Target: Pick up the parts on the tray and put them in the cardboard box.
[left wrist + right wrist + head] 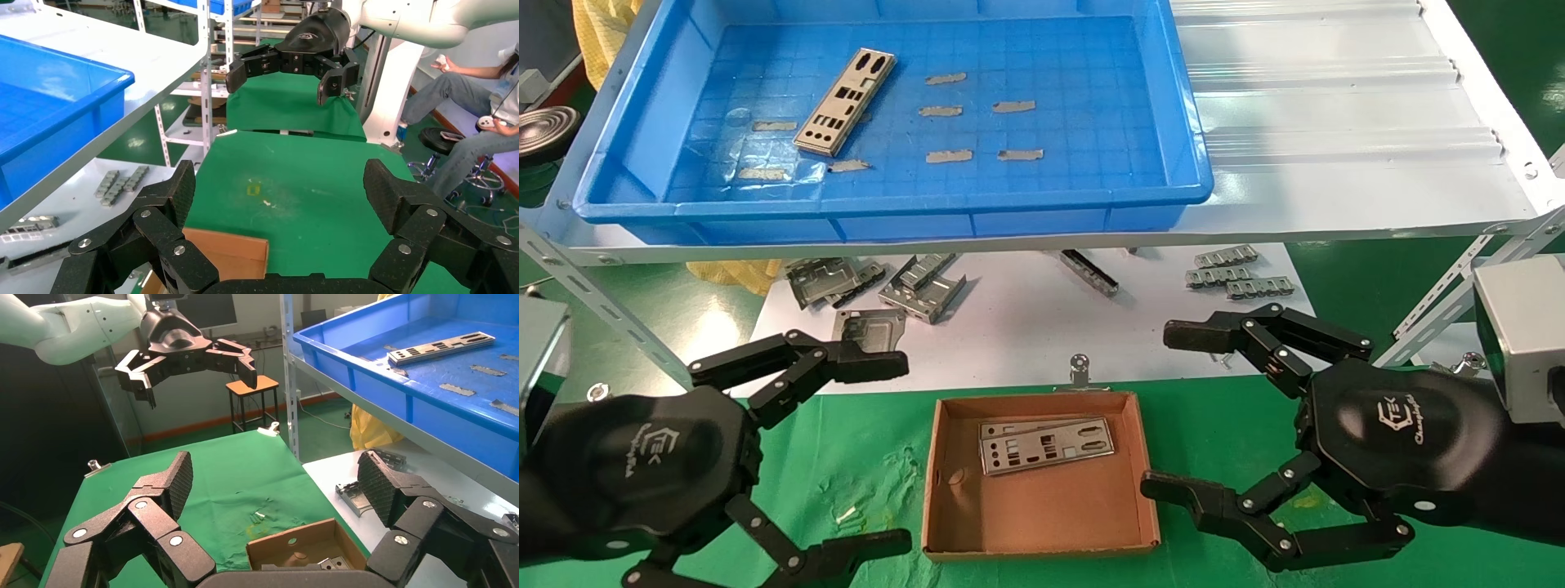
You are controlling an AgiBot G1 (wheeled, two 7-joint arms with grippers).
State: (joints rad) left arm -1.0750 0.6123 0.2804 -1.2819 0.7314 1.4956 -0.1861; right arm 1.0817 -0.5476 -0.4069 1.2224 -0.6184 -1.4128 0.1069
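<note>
A: Right, claw status?
B: Left claw spread wide, holding nothing, high beside the cardboard box. Right claw same, fingers apart, on the box's other side.
A: Parts?
B: One plate lies flat and tilted in the left half of the blue tray, up on the shelf. Two plates are stacked in the box's far half, overlapping.
A: Anything else?
B: Grey strips on the tray floor. Bent brackets on the white bench under the shelf.
</note>
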